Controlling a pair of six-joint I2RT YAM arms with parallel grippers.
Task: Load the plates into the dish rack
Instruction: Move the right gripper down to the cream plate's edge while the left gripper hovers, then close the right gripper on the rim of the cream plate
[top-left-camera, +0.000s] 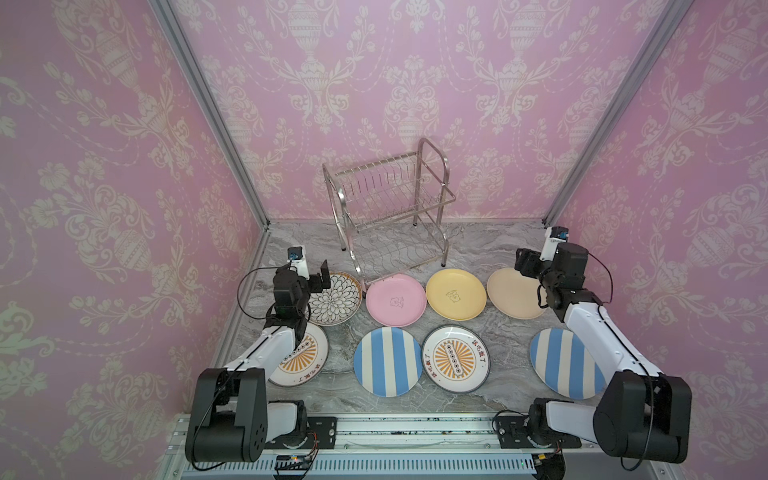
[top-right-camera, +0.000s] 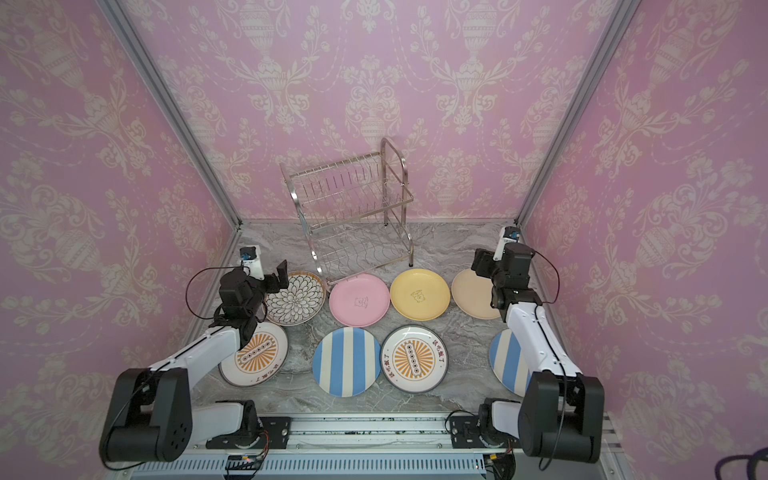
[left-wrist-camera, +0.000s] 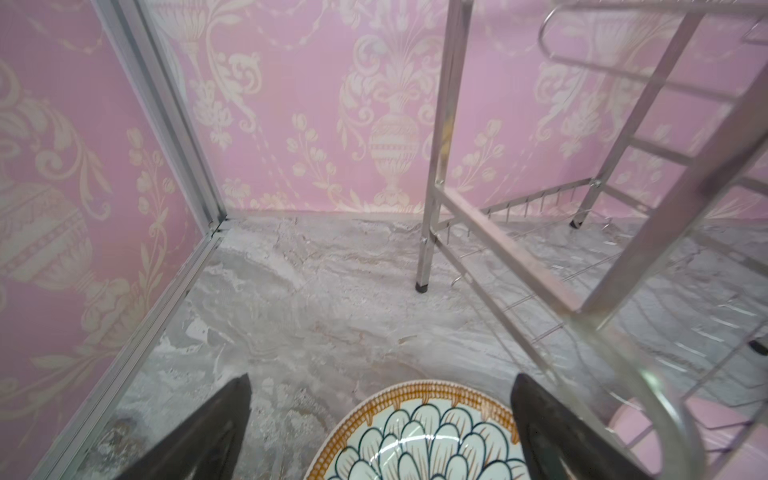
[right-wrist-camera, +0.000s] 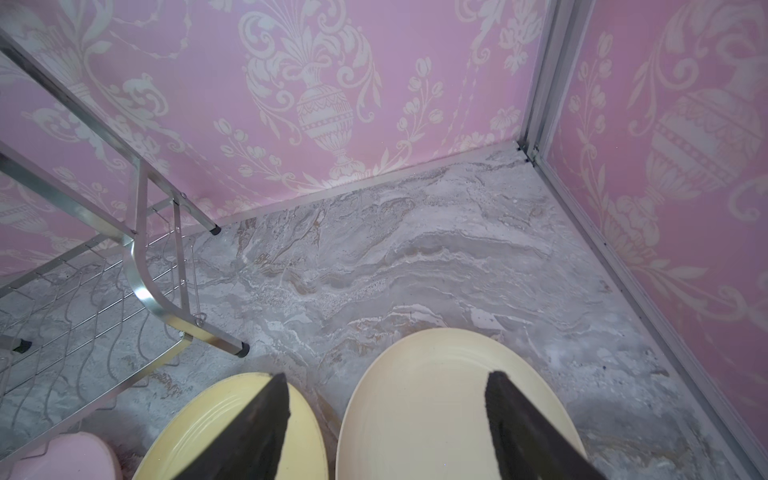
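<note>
Eight plates, one dish rack, two arms.

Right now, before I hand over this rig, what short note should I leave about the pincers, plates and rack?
Left pincer: open, empty, above the petal plate's rim.
Right pincer: open, empty, above the cream plate.
Plates: all eight lie flat on the table, including the pink plate, yellow plate, two striped plates and two sunburst plates.
Dish rack: upright at the back, empty.
Done: nothing loaded. Left: all eight plates.
</note>
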